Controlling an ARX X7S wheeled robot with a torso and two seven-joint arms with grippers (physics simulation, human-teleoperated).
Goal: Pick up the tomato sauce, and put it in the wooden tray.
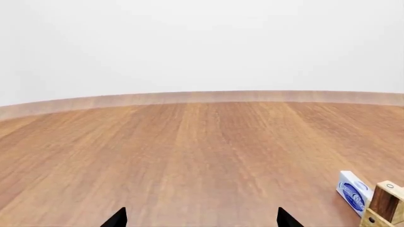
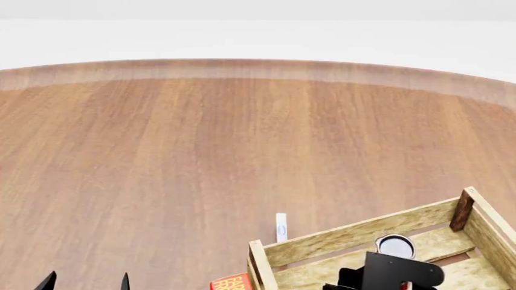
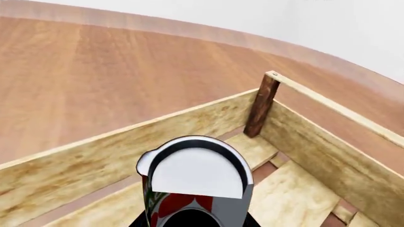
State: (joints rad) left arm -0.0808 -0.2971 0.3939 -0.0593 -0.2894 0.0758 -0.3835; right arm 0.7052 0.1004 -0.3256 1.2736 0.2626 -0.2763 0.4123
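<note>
Wooden tray (image 2: 354, 232) slats surround the tomato sauce (image 3: 192, 189), which is held upright inside by the closed right gripper (image 2: 393, 273). Only the left gripper's (image 1: 200, 218) parted fingertips are seen, empty.
</note>
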